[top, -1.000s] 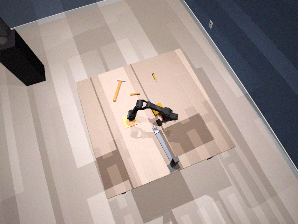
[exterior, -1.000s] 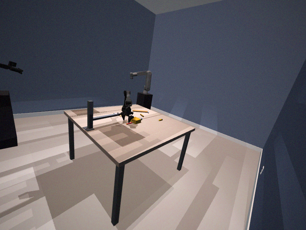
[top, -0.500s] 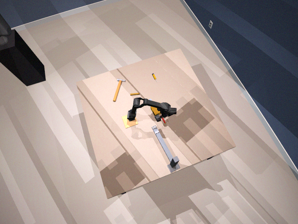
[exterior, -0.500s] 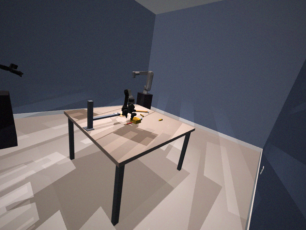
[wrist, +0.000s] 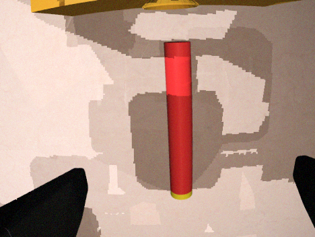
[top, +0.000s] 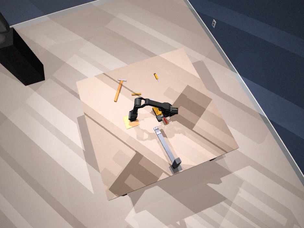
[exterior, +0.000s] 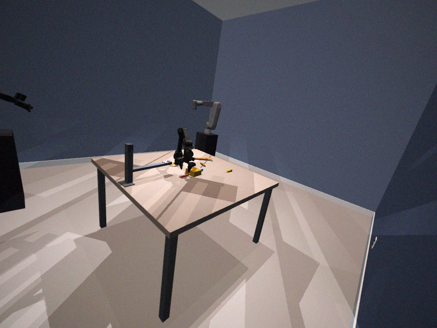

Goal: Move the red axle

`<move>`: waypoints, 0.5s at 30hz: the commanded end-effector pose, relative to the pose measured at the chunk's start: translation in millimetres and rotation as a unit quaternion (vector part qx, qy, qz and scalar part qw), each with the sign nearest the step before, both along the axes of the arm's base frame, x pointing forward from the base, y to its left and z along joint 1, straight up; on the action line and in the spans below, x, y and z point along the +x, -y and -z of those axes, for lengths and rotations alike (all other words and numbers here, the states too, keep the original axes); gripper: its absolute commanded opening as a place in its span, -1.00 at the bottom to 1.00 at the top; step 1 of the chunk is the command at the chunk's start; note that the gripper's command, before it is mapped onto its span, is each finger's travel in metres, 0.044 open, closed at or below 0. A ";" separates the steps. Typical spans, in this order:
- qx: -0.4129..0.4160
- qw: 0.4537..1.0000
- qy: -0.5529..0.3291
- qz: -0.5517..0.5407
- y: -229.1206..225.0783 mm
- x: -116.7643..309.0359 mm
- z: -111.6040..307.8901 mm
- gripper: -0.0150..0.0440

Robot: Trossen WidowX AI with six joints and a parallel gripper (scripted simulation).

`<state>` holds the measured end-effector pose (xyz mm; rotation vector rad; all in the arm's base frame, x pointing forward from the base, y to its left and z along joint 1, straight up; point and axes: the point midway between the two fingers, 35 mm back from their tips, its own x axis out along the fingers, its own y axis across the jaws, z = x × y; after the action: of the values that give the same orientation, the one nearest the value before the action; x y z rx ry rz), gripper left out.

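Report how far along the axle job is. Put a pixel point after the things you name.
Looks done: the red axle (top: 165, 120) (exterior: 183, 175) (wrist: 180, 124) is free, both ends showing, apart from the yellow block (top: 157, 110) (exterior: 194, 172) (wrist: 101, 7).
In hand: nothing; the hand (top: 166, 116) (exterior: 186, 169) (wrist: 193, 175) is open near the axle, perhaps about to grasp it.
Left: set the axle, seemingly on the table, into the V-blocks, then withdraw, hand open, touching nothing.

- Warm, bright light falls on the bench (top: 137, 169) (exterior: 211, 190), while the blue walls (top: 265, 66) (exterior: 300, 88) stay dim.
- Broad, overlapping shadows with straight edges stripe the floor (top: 61, 122) (exterior: 197, 275) (rather like light through slats).
- In the wrist view, shadow outlines are jagged, and a brighter band crosses the red axle (wrist: 180, 134).
- Fine grain speckles the dark areas.
- No obvious blur; the light's source is out of view.
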<state>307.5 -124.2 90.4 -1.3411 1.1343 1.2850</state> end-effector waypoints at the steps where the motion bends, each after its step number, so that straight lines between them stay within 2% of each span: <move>1: 0.002 1.000 -0.003 0.003 -0.8 -1.2 8.6 1.00; 15: 0.002 1.000 -0.003 0.003 -0.5 -0.6 31.4 1.00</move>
<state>308.6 -124.6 65.9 -1.3412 1.1342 1.2848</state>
